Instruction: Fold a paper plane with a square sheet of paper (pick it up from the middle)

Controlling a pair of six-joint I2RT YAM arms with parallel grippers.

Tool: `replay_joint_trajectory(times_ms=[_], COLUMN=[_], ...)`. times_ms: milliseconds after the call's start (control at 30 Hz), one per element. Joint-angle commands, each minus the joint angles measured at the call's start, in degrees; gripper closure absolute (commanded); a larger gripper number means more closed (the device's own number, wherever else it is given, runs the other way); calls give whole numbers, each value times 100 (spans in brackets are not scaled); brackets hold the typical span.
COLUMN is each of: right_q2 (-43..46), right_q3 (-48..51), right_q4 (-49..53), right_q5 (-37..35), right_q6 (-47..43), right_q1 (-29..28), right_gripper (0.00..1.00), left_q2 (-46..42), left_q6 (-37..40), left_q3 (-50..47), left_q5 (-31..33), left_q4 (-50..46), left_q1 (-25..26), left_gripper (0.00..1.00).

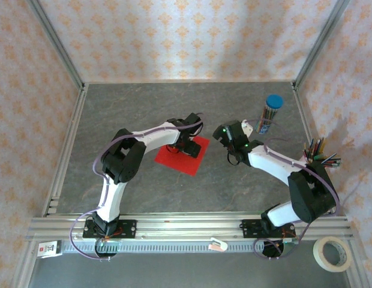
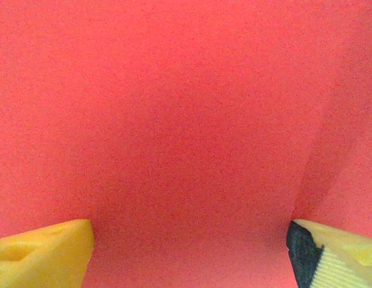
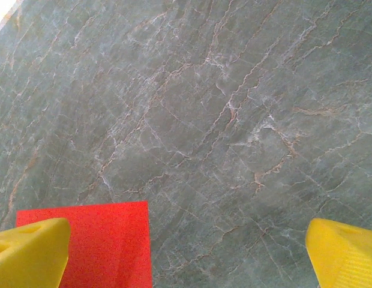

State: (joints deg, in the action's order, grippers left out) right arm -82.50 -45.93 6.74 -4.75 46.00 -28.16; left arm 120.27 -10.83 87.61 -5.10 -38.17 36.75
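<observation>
ok so my left gripper (image 1: 186, 146) is down over the middle of the square sheet of paper (image 1: 177, 159), which lies flat on the table (image 1: 132, 114) between my two arms, turned like a diamond. my left fingers (image 2: 45, 252) are spread wide with red paper between them, nothing pinched yet. honestly the wrist view is so close i can't tell if the tips are touching the sheet or just above it. there's a faint ridge by the dark-padded finger that might be the paper starting to buckle.

the step as i read it is to pinch up the middle. best bet: press both tips lightly on the sheet, then close slowly so the paper humps up between them instead of skidding on the smooth top. stay centred so the fold comes out even.

my right gripper (image 1: 225, 134) hangs just off the sheet's right corner, fingers (image 3: 30, 252) spread wide too, holding nothing.

room: lots of bare table toward the far wall and on the left. on the right, the blue-capped tube of pencils (image 1: 270, 113) stands near my right arm and a cup of pencils (image 1: 321, 155) sits by its elbow, so i'd keep swings small there.
</observation>
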Motion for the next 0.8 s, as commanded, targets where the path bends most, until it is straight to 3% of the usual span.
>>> replay_joint_trajectory(times_ms=[0, 433, 600, 767], right_q2=[-3, -199, -202, -232], right_q3=[49, -74, -100, -122], right_q4=[-33, 84, 82, 73], right_q5=[-192, -149, -131, -114], right_q6=[23, 76, 51, 67], right_q1=[30, 30, 30, 30], right_gripper=[0, 0, 0, 0], left_q2=[234, 145, -207, -249], left_q6=[35, 29, 38, 68], left_q3=[-1, -368, 10, 123], left_q5=[318, -203, -443, -127], left_q4=[-223, 83, -5, -67], left_q1=[15, -235, -328, -343], left_gripper=[14, 15, 9, 4])
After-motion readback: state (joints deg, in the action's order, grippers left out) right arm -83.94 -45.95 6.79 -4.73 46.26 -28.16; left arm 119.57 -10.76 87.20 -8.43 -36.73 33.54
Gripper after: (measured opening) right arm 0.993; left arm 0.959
